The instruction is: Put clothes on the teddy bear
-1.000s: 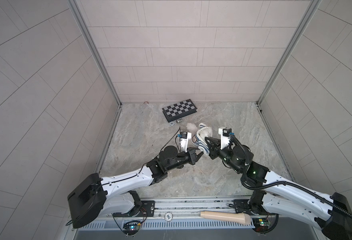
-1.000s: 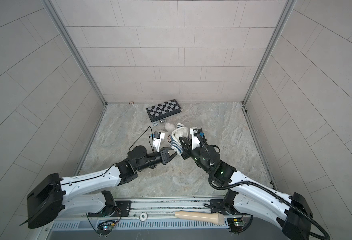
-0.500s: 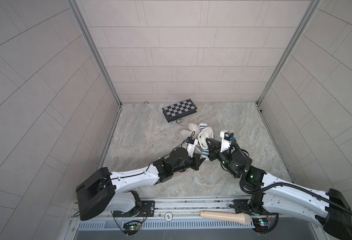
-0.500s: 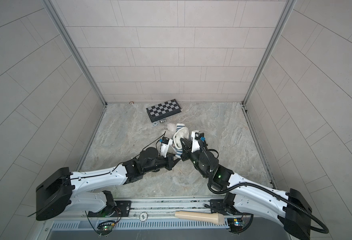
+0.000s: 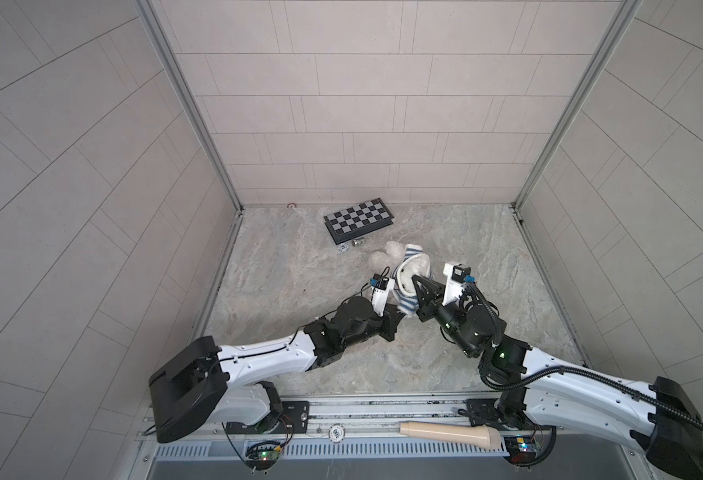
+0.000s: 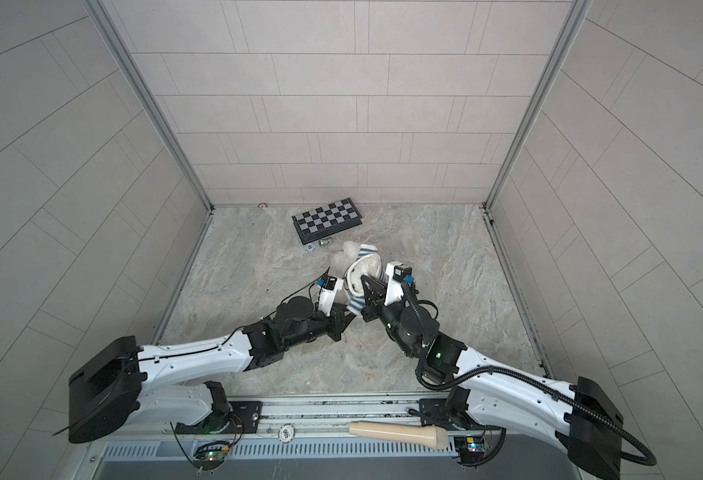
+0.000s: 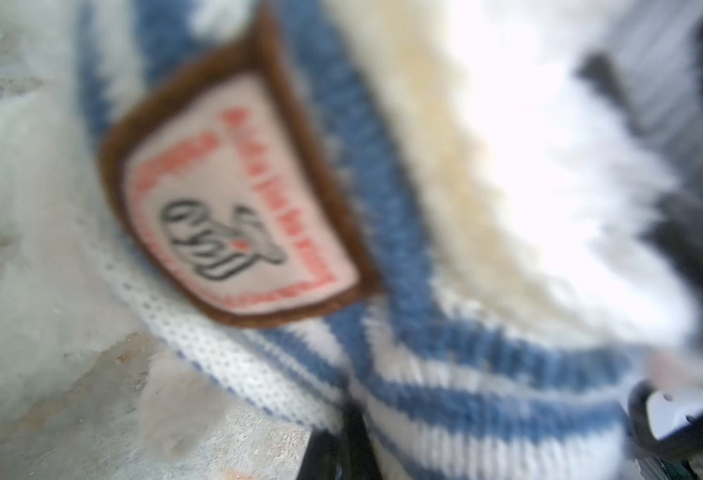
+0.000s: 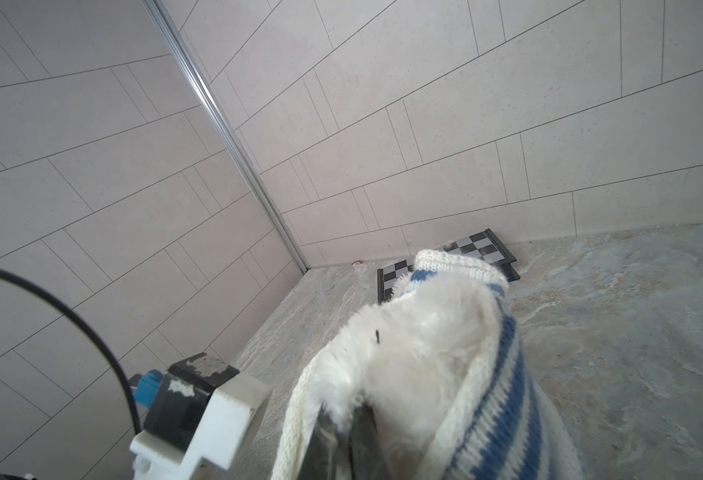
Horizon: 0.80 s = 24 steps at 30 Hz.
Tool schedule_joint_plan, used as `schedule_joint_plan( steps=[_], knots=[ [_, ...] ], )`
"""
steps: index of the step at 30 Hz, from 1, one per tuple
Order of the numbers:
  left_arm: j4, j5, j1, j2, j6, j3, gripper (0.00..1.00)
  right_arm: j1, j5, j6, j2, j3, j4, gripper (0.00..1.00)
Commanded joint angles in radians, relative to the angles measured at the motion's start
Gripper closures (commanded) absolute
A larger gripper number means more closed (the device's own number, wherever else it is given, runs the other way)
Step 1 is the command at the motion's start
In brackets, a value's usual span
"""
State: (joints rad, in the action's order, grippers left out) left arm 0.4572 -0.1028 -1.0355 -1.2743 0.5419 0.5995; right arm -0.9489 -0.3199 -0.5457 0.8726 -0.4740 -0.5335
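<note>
The teddy bear is a fluffy white plush lying mid-floor, its body partly inside a blue-and-white striped shirt. My left gripper is shut on the shirt's lower striped edge, just below its brown-rimmed badge. Opposite it, my right gripper is shut at the shirt's cream hem, where white fur spills over its fingers. The bear's face is hidden.
A folded chessboard lies at the back wall, with two small metal parts in front of it. A beige cylinder rests on the front rail. Tiled walls close in three sides.
The left arm has shifted a little to the right and both grippers have stayed about as far apart. The bear and shirt have risen and turned between them.
</note>
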Motion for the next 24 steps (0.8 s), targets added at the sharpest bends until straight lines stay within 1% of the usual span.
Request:
schedule_joint_plan(
  steps=[1,3,6,8,13,18,24],
  knots=[
    [-0.105,0.080,-0.014,-0.017,-0.099,0.016,1.00,-0.005,-0.007,-0.027,-0.032,-0.024,-0.119,1.00],
    [-0.129,0.112,0.006,-0.052,-0.103,0.017,1.00,-0.006,-0.004,-0.030,-0.035,-0.033,-0.101,1.00],
    [-0.062,0.095,0.053,-0.097,-0.075,-0.019,1.00,-0.005,-0.002,-0.045,-0.048,-0.032,-0.097,1.00],
    [-0.063,0.102,0.067,-0.120,-0.081,-0.020,1.00,-0.005,0.003,-0.048,-0.060,-0.035,-0.088,1.00],
    [-0.080,0.134,0.100,-0.127,-0.098,-0.026,1.00,-0.004,0.007,-0.066,-0.093,-0.042,-0.039,1.00],
    [-0.096,0.205,0.135,-0.127,-0.129,-0.039,1.00,0.005,0.034,-0.107,-0.108,-0.035,-0.052,1.00],
    [-0.099,0.296,0.136,-0.145,-0.198,-0.025,1.00,0.033,0.084,-0.163,-0.110,-0.031,-0.074,1.00]
  ],
)
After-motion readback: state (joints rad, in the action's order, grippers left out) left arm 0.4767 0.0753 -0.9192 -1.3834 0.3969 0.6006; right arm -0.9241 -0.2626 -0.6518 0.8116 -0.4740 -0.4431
